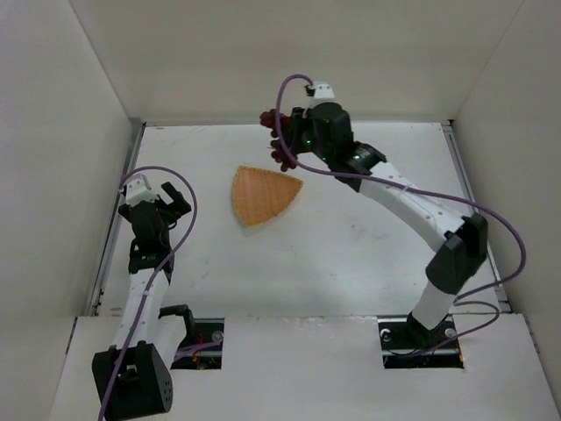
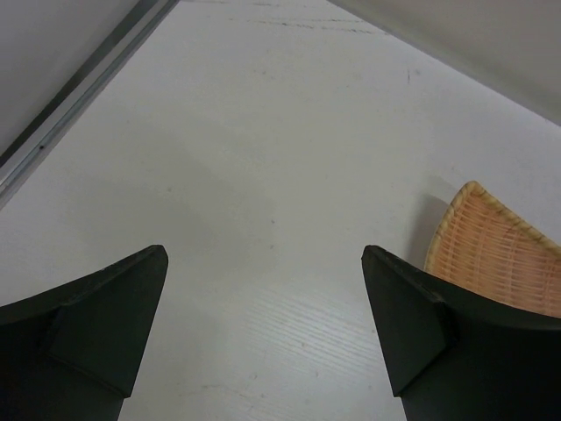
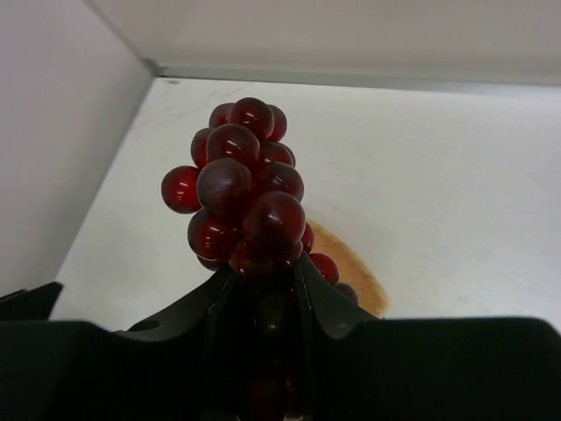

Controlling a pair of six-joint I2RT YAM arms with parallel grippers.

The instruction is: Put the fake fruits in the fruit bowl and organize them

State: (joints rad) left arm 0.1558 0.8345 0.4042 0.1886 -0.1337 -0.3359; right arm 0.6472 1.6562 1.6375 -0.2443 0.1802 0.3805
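1. The right hand (image 3: pixel 263 285) is closed on the lower end of the grape bunch (image 3: pixel 241 189), its two dark fingers pressed against the berries from either side.
2. The left hand (image 2: pixel 263 263) is wide open and holds nothing, with bare table (image 2: pixel 263 132) between its fingers.
3. In the right wrist view the bunch hides most of the wicker basket (image 3: pixel 355 267); only a tan sliver shows behind the berries. The gripped end of the bunch is lost in shadow between the fingers.
4. The top view shows the whole basket (image 1: pixel 263 195) lying on the table (image 1: pixel 368 254), with the grape bunch (image 1: pixel 273 139) held in the right hand (image 1: pixel 285 147) just past the basket's far edge, near the back wall.
5. The left hand (image 1: pixel 171 206) sits left of the basket, apart from it; its wrist view catches only one basket (image 2: pixel 500 259) corner, partly cut off by a finger.
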